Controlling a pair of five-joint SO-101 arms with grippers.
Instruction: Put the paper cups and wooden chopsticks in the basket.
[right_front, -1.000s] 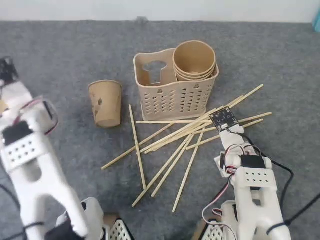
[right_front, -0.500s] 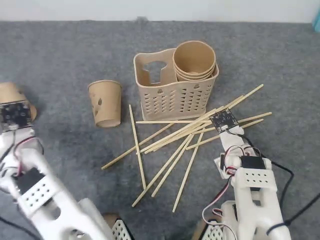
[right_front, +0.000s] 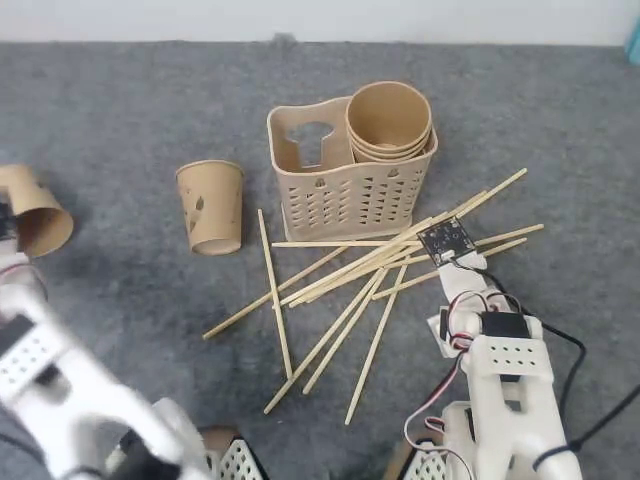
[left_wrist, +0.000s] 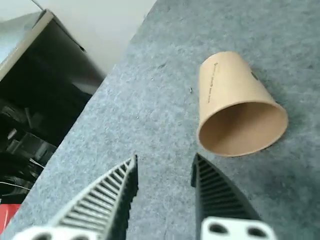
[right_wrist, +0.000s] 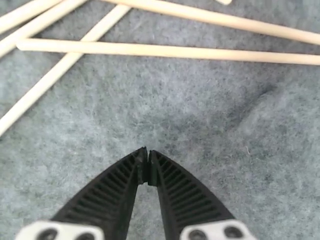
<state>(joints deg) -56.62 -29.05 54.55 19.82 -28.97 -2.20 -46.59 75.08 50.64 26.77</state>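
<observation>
A stack of brown paper cups (right_front: 389, 120) sits in the right compartment of the beige slotted plastic basket (right_front: 345, 200). A single brown paper cup (right_front: 211, 206) is just left of the basket. A tipped brown paper cup (right_front: 35, 212) lies on its side at the far left, and pale wooden chopsticks (right_front: 340, 290) lie crisscrossed before the basket.

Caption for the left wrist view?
Open left gripper hovers short of a paper cup lying on its side on the carpet.

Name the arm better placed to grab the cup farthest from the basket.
Left. The left gripper is open with the tipped cup just ahead of it; the right gripper is shut, down beside the chopsticks.
</observation>
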